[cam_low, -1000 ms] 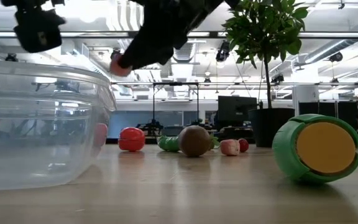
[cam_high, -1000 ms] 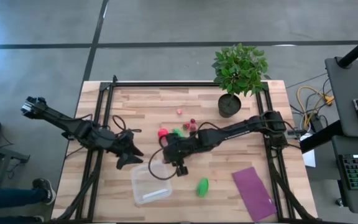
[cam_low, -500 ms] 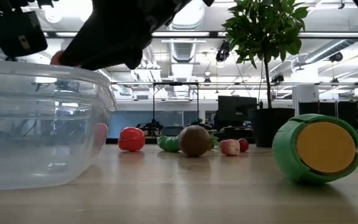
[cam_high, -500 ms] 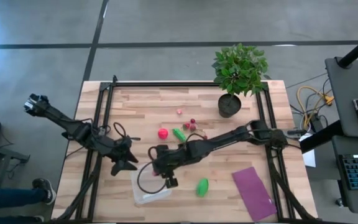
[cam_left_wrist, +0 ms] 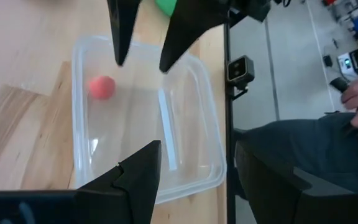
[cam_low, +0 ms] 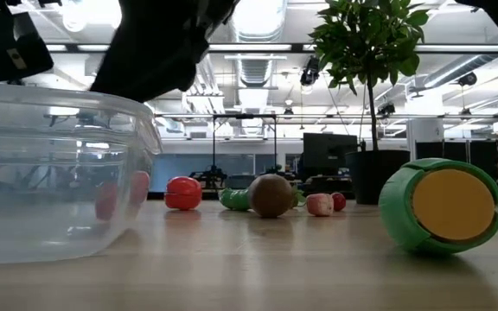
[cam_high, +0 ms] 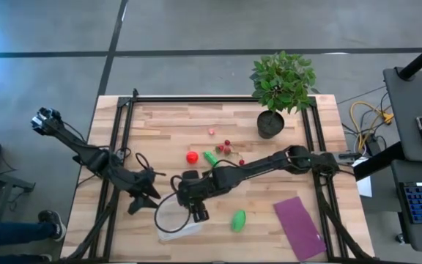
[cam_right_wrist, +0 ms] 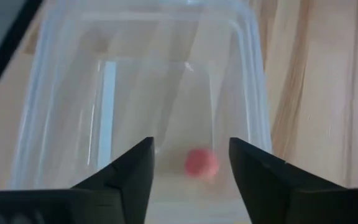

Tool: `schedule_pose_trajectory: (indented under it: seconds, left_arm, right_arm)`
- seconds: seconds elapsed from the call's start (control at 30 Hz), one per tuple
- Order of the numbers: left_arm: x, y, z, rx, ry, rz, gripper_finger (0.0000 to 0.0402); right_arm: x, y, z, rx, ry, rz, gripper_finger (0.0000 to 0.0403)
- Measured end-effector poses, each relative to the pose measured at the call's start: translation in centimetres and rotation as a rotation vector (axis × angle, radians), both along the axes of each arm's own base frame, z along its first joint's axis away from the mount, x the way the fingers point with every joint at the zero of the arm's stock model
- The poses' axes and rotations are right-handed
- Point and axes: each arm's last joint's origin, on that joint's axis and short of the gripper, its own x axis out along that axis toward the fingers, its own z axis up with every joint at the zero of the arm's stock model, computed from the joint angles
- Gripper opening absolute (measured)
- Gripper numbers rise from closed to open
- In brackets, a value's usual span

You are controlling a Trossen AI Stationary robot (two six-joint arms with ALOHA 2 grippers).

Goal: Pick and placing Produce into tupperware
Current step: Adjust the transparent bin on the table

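Observation:
The clear tupperware (cam_high: 178, 221) stands near the table's front edge. Inside it is a small red produce piece (cam_right_wrist: 202, 163), also seen in the left wrist view (cam_left_wrist: 102, 87); whether it lies on the floor of the box I cannot tell. My right gripper (cam_left_wrist: 143, 37) hovers open above the box's far end, with nothing between its fingers. My left gripper (cam_high: 143, 204) stands open just left of the box and is also empty. A red ball (cam_high: 192, 157), a green oblong piece (cam_high: 211, 158), a brown oval (cam_low: 271, 195) and small red bits (cam_high: 226, 147) lie mid-table.
A second green piece (cam_high: 238, 220) lies right of the box, with a purple cloth (cam_high: 299, 227) farther right. A potted plant (cam_high: 280, 84) stands at the far right. A person's legs and hand (cam_left_wrist: 353, 99) show beyond the table's near-left side.
My right gripper has carried the small red piece toward the table's left and near edge, over the tupperware, and let it go. The piece has dropped into the box. My left gripper has drifted toward the near edge, beside the box.

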Motion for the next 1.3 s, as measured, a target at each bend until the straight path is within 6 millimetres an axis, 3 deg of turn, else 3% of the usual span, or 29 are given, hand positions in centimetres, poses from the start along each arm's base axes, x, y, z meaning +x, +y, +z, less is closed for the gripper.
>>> schedule_pose_trajectory:
  seconds: [0.1,0.3,0.53,0.8,1.03,1.13,1.3]
  left_arm:
    - [0.3,-0.2,-0.4,0.015,0.022,0.0,0.0192]
    - [0.7,-0.5,-0.9,0.033,0.048,-0.004,0.0192]
    - [0.1,-1.5,-1.0,0.031,0.057,-0.062,0.0192]
    - [-1.8,-2.9,-1.8,-0.012,0.223,-0.064,0.0192]
    - [-2.1,-3.9,-4.4,0.065,0.44,0.01,0.0192]
    - [-1.6,-4.4,-5.6,0.118,0.487,0.022,0.0192]
    - [-0.6,-5.4,-7.9,0.207,0.534,0.056,0.0192]
  right_arm:
    - [-0.3,-0.2,0.4,-0.027,0.034,-0.052,0.0219]
    - [-2.2,-1.5,3.8,-0.15,0.07,-0.161,0.0223]
    - [-4.3,-3.1,5.0,-0.213,0.175,-0.247,0.0224]
    - [-5.4,-3.9,2.8,-0.23,0.31,-0.333,0.0224]
    - [-5.8,-4.2,1.9,-0.28,0.333,-0.358,0.0224]
    - [-6.0,-4.4,2.9,-0.327,0.292,-0.386,0.0222]
    - [-6.8,-5.1,6.4,-0.393,0.162,-0.459,0.0216]
